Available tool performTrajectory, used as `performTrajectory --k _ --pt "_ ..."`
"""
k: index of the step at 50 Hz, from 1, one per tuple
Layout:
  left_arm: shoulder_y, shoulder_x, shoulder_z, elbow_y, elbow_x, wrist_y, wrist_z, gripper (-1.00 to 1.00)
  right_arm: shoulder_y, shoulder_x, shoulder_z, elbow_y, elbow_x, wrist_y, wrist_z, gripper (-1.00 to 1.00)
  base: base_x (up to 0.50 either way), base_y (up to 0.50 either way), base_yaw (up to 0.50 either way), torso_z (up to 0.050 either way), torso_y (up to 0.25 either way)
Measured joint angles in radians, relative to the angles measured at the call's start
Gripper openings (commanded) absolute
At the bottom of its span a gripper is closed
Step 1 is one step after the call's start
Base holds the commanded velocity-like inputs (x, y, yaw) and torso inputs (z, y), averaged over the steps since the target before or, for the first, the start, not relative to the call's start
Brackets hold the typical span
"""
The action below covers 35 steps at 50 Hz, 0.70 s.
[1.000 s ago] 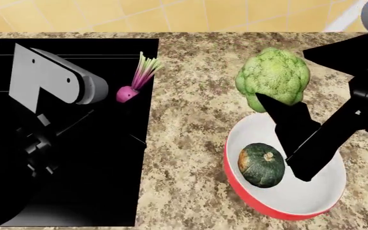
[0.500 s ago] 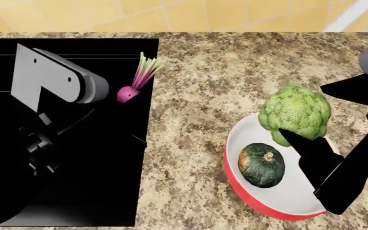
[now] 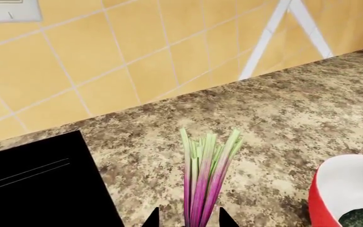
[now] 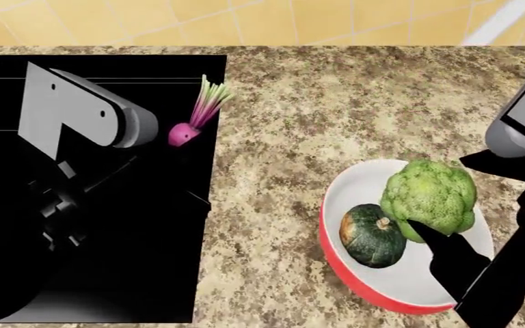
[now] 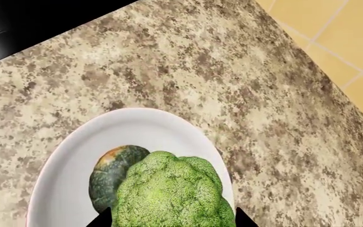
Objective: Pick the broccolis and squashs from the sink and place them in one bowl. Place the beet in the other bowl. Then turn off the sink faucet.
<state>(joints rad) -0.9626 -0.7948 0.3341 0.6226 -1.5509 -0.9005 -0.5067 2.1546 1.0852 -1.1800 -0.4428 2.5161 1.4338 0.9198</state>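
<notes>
The right gripper [image 5: 168,218] has its two black fingers shut tight on the broccoli [image 4: 428,196]; it has come down since a moment ago, so the broccoli now sits low over the red bowl [image 4: 354,283], just beside the squash [image 4: 372,235] that lies inside. The left gripper [image 3: 190,220] holds the beet [image 4: 182,134] by its bulb over the edge of the black sink [image 4: 107,273]; its stalks [image 3: 204,182] stick up between the finger tips; it has not moved.

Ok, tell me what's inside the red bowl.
The red bowl holds a dark green squash. The right gripper holds the broccoli over it, hiding part of the white interior beneath.
</notes>
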Motion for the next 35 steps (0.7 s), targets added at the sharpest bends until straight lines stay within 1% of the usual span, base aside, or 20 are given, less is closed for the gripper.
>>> performTrajectory --k 21,29,35 --pt "-0.006 -0.002 0.003 0.001 -0.009 0.003 -0.005 -1.0 0.051 -0.005 -0.017 0.008 0.019 0.011 0.029 1.0 0.0 0.0 0.0 0.0 0.0" --pt "-0.002 -0.004 0.002 0.001 -0.008 0.008 -0.002 -1.0 0.057 -0.006 0.05 0.009 -0.001 -0.033 0.006 1.0 0.0 0.0 0.0 0.0 0.0" --pt "0.003 -0.006 -0.001 0.0 -0.005 0.014 -0.001 -1.0 0.018 0.011 0.122 -0.022 -0.061 -0.093 -0.026 1.0 0.0 0.0 0.0 0.0 0.0"
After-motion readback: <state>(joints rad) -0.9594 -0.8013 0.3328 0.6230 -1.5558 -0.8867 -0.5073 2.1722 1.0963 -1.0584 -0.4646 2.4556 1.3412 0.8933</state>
